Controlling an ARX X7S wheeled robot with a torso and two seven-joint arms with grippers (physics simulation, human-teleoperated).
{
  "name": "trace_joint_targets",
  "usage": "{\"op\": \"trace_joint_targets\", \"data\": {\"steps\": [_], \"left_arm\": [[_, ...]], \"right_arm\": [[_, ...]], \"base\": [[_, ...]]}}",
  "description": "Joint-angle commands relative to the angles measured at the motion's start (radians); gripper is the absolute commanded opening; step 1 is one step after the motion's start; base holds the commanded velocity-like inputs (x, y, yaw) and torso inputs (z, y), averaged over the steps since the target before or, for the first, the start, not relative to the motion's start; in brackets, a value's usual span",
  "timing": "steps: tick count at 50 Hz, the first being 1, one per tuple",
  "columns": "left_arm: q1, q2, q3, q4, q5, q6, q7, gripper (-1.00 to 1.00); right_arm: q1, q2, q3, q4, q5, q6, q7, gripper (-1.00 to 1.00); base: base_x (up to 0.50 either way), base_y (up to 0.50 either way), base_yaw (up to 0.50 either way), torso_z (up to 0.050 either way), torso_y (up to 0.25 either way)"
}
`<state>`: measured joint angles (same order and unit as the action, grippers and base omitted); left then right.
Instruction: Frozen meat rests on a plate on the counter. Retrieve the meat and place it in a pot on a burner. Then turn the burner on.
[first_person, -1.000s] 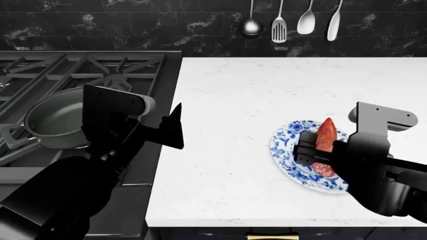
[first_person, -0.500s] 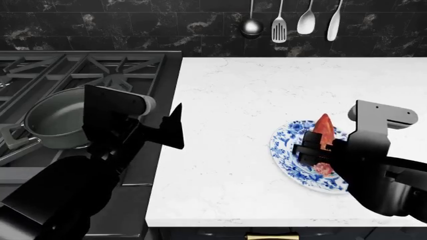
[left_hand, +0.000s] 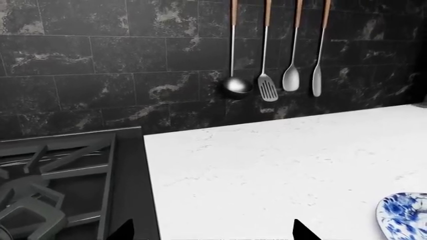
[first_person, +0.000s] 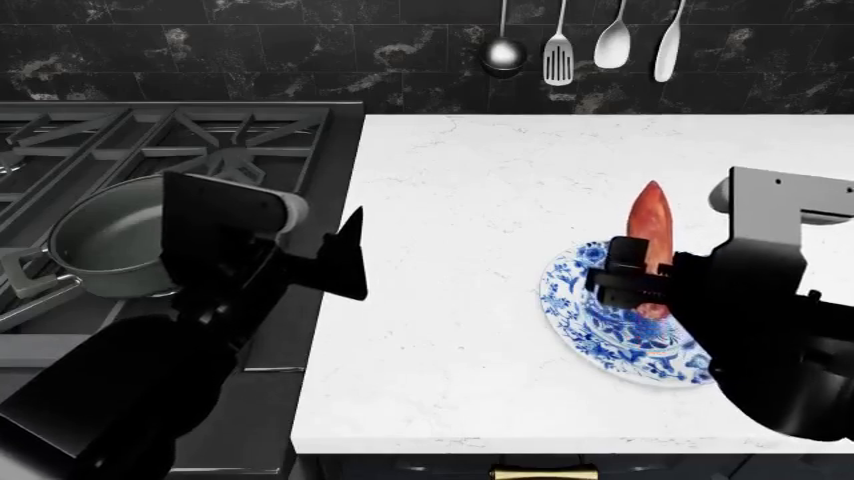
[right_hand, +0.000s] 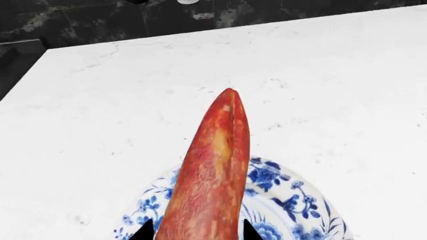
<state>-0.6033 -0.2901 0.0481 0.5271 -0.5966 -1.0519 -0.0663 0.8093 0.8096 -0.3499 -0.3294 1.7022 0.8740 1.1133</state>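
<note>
Right gripper (first_person: 638, 285): pinching the meat (first_person: 650, 232), tapered tip up, over the plate (first_person: 577, 305).
Left gripper (first_person: 350, 255): spread (nothing held), beside the pot (first_person: 114, 240).

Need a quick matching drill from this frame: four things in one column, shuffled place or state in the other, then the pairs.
Things:
1. meat
2. plate
3. pot
4. ladle

Places or states:
A. sitting on the stove grate, nothing visible inside
B. hanging on the dark back wall
C. lying on the white counter
D. clamped in the right gripper, tapered end pointing up and away

Pairs: 1-D, 2-C, 3-A, 4-B
</note>
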Motion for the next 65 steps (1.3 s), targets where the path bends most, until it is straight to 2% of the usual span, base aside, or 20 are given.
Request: {"op": "trace_joint_targets", "data": {"steps": [1,11,36,47,65], "left_arm": [[0.016,0.005,-0.032,0.029,-0.034,-0.020,-0.015,1.00],[0.026,-0.001,-0.066,0.076,-0.062,-0.033,-0.031,1.00],[-0.017,-0.033,-0.072,0.156,-0.111,-0.087,-0.057,1.00],[-0.024,-0.036,-0.064,0.175,-0.130,-0.103,-0.067,1.00],[-0.031,-0.042,-0.063,0.161,-0.136,-0.094,-0.079,1.00]], "right_arm": [[0.006,0.014,0.021,-0.095,-0.052,-0.006,-0.057,-1.00],[0.104,0.008,-0.026,-0.158,-0.097,0.062,-0.115,-1.00],[0.323,0.009,-0.065,-0.163,-0.007,0.171,-0.124,-1.00],[0.310,0.006,-0.051,-0.153,0.000,0.144,-0.145,-1.00],[0.324,0.001,-0.061,-0.150,-0.037,0.147,-0.189,-1.00]], "base": [[0.00,0.00,0.00,0.000,0.000],[0.00,0.00,0.00,0.000,0.000],[0.00,0.00,0.00,0.000,0.000],[0.00,0.00,0.00,0.000,0.000],[0.00,0.48,0.00,0.000,0.001]]}}
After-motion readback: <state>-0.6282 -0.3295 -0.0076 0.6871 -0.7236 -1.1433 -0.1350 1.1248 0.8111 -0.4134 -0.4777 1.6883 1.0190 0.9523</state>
